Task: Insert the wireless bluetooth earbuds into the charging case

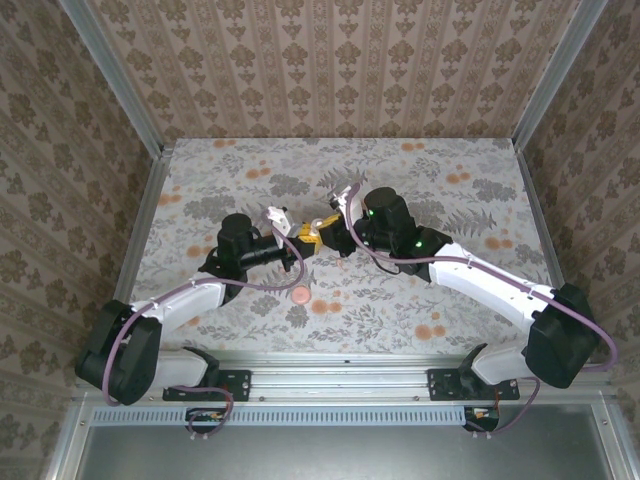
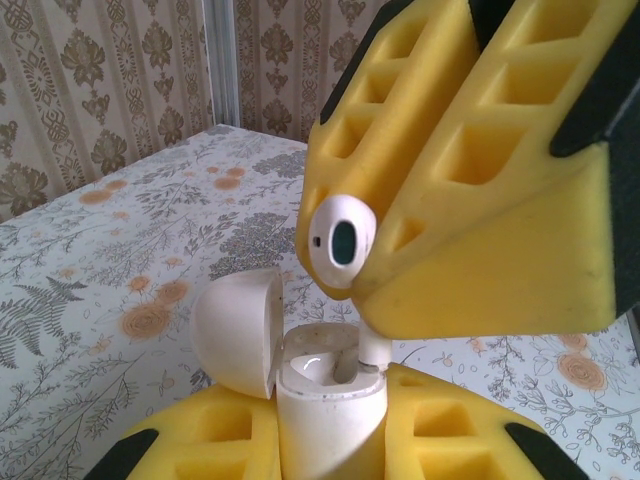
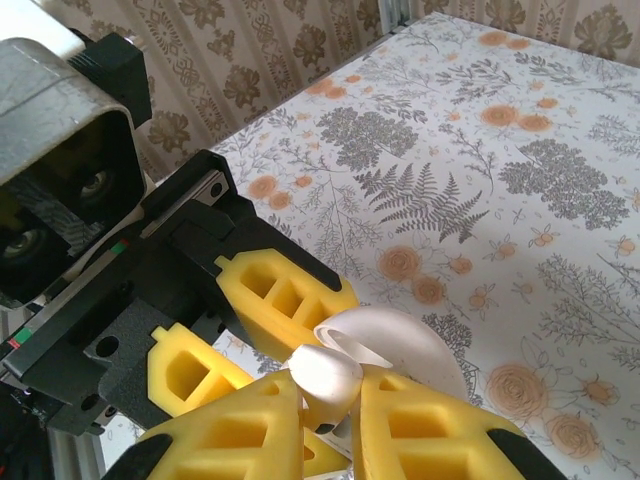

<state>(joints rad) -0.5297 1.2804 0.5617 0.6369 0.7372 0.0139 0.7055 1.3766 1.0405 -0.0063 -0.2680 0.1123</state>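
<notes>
The charging case [image 2: 325, 425] is a small white pod, standing upright with its domed lid [image 2: 235, 335] swung open to the left. My left gripper [image 2: 330, 432] is shut on its body. My right gripper [image 3: 328, 392] is shut on a white earbud [image 3: 325, 372]. It hangs right over the case, and the earbud's [image 2: 342, 240] stem reaches down into the right socket at the case's rim. The left socket holds a glossy white shape; I cannot tell whether it is the other earbud. Both grippers meet at the table's middle [image 1: 314, 237].
A small pink disc [image 1: 301, 293] lies on the flowered tablecloth [image 1: 430, 170] just in front of the left arm. Metal frame posts [image 1: 148, 210] and patterned walls close in the table on three sides.
</notes>
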